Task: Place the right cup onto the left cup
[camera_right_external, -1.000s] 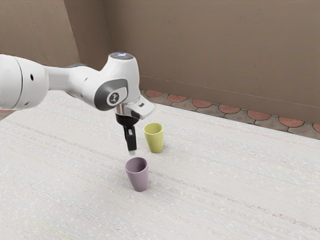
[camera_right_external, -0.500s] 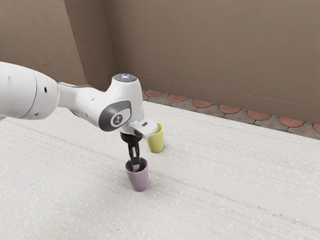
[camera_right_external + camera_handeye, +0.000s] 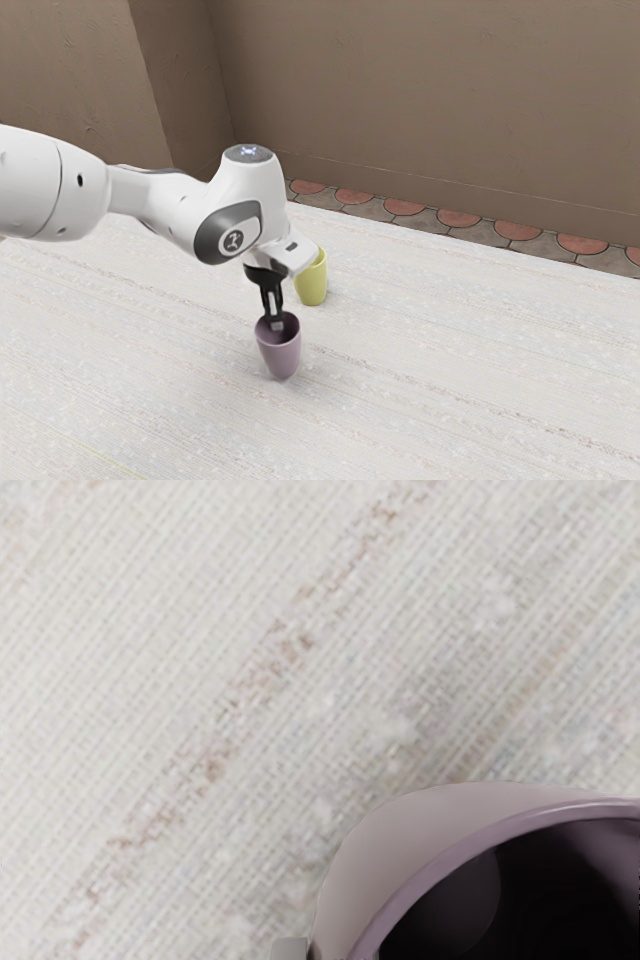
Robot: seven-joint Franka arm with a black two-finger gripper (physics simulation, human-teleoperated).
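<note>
Purple cup (image 3: 280, 355) at the hand (image 3: 272, 324), mouth up, long axis near upright

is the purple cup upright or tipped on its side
Upright, or close to it: the purple cup has its mouth up and its narrower base below.

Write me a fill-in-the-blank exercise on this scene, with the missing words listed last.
1. The purple cup has the gripper at its ____.
2. The yellow cup stands ____, not on its side.
3. The arm comes in from the exterior view's ____.
4. The exterior view shows ____ cups in all.

Missing words: rim; upright; left; two.
</note>
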